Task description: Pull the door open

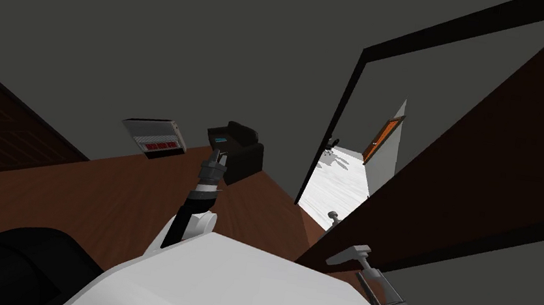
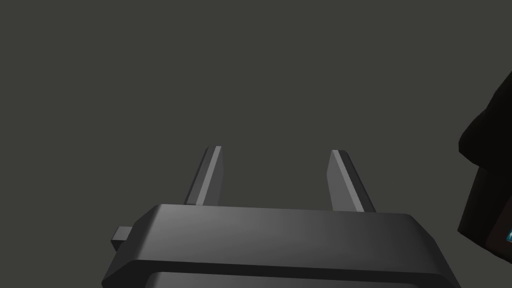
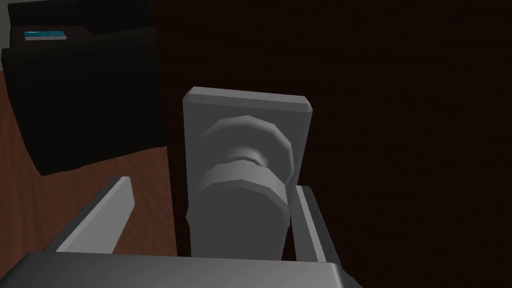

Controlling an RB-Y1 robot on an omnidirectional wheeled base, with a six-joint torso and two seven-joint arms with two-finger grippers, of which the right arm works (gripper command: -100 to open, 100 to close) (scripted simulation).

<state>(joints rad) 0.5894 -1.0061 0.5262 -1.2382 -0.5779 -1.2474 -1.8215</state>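
Door (image 1: 491, 176): dark brown leaf, swung well off its black frame (image 1: 350, 105), with white floor showing through the gap. Grey lever handle (image 3: 240, 210) on a grey backplate (image 3: 245, 102) sits on the door face near its free edge. Right gripper (image 3: 212, 186) is at the door and open. Its fingers straddle the handle, one finger (image 3: 305, 225) right against the handle's side, the other clearly apart from it, so no clamp. Left gripper (image 2: 275, 150) is open too, with nothing between its fingers. It is held out in front, well away from the door, near a black armchair (image 1: 242, 146). Brown wood floor (image 1: 127, 194) on this side of the door.
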